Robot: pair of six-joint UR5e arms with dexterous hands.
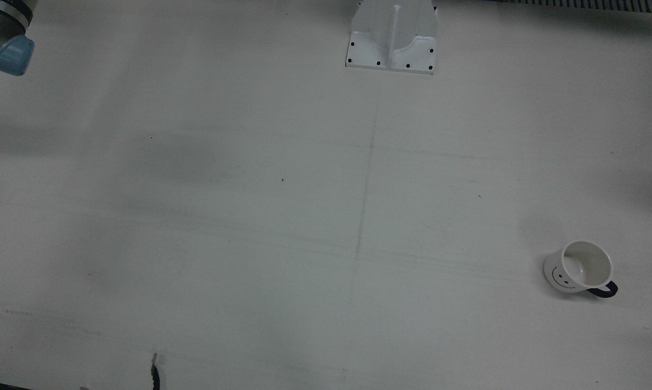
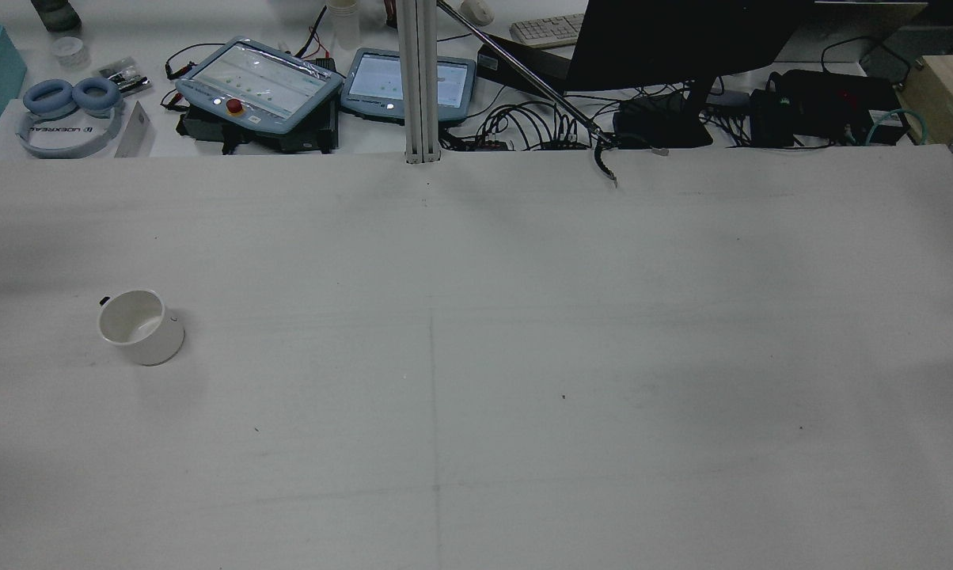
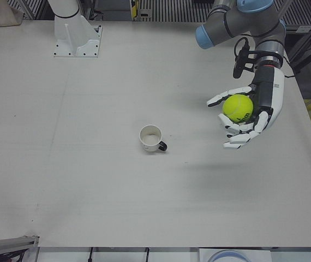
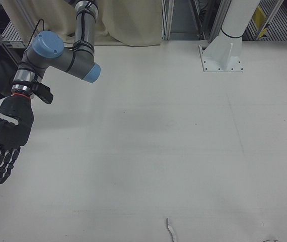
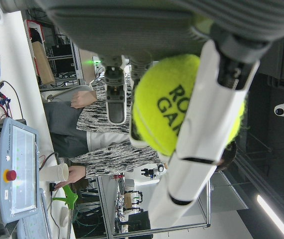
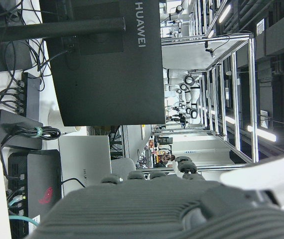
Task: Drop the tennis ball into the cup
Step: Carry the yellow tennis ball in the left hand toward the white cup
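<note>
A yellow tennis ball (image 3: 238, 108) rests in my left hand (image 3: 246, 117), whose fingers curl around it, high above the table and to the right of the cup in the left-front view. The ball fills the left hand view (image 5: 182, 104) between the fingers (image 5: 202, 134). The white cup (image 3: 151, 138) with a dark handle stands upright and empty on the table; it also shows in the front view (image 1: 580, 268) and the rear view (image 2: 140, 325). My right hand (image 4: 5, 138) hangs open and empty, fingers pointing down, at the table's side edge.
A white arm pedestal (image 1: 393, 38) is bolted at the table's back edge. Teach pendants (image 2: 259, 83), cables and a monitor (image 2: 682, 39) sit beyond the operators' edge. A dark cable end (image 1: 154, 374) lies on that edge.
</note>
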